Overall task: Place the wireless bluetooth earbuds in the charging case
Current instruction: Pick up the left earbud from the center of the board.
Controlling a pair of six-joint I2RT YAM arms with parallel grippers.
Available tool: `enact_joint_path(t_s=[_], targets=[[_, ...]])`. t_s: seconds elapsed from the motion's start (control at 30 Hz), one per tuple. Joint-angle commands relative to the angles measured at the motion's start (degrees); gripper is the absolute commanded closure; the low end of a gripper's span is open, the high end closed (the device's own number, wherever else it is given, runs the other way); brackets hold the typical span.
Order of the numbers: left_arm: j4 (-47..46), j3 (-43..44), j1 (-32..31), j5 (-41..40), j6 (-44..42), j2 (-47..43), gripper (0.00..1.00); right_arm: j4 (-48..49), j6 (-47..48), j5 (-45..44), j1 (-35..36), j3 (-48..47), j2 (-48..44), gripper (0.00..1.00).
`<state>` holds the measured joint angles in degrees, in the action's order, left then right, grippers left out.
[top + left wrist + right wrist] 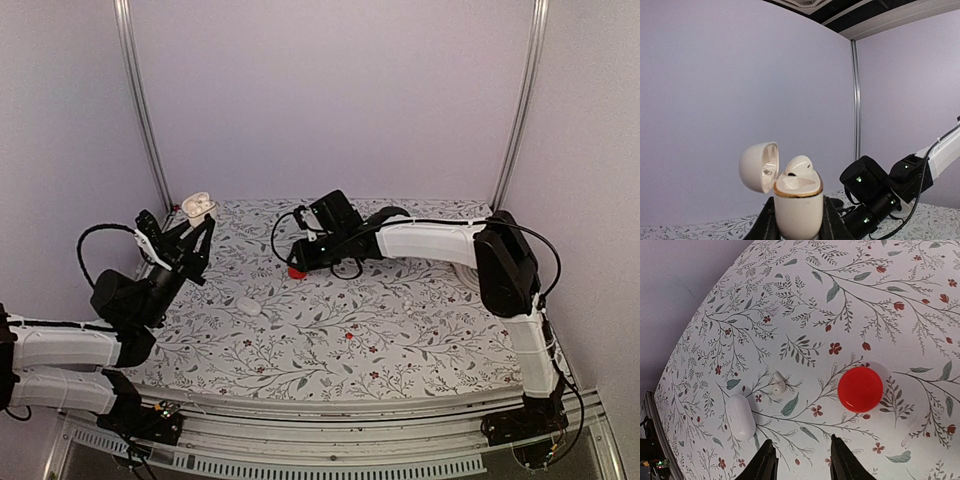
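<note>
**A:** Where's the case?

**B:** Up off the table (420,345), at the far left. The left gripper (798,224) pinches the case (797,207) by its lower body. It stands upright, with the lid (759,166) swung open to the left.

**A:** Anything in it?

**B:** A seated bud (799,165) pokes up out of the top. I cannot tell whether the hollow beside it is filled.

**A:** And the other side?

**B:** The right gripper (802,462) hangs over the middle of the table, pointing down. Its fingers are spread with nothing between them.

**A:** What lies under it?

**B:** A loose bud (778,382) lies on the flowered cloth. To its left is a white capsule (741,416), near the bud but not touching it. To its right is a flat red disc (860,389), well apart from the bud and closer to the right-hand finger. From above, the disc is partly tucked under the gripper's tip.

**A:** What stands in the way?

**B:** The loose bud lies between the capsule and the disc, closer to the capsule, and is in plain sight from the wrist. Seen from the left wrist, the dark end of the right arm (875,195) sits beyond the case, lower and to its right, apart from it. The capsule lies between the two arms on the table.
</note>
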<state>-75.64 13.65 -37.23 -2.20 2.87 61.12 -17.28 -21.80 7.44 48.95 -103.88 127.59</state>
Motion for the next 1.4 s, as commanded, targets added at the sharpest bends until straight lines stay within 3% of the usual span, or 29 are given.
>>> enact_joint_path(t_s=[0.0,0.33,0.73,1.37], targets=[[6.05,0.13,2.60,-0.51,0.99,-4.03,1.00,5.19,2.34,1.52,1.72,-6.02,6.28,0.62],[9.15,-0.42,3.48,-0.98,3.59,-7.19,1.00,8.56,9.21,0.60,3.37,-21.89,21.75,0.60],[9.71,0.32,3.51,0.31,3.93,-7.08,1.00,9.40,13.77,-0.67,6.10,-29.57,30.23,0.54],[9.49,0.18,3.57,0.31,4.46,-6.07,1.00,4.85,21.13,-8.63,8.55,-28.25,29.96,0.59]])
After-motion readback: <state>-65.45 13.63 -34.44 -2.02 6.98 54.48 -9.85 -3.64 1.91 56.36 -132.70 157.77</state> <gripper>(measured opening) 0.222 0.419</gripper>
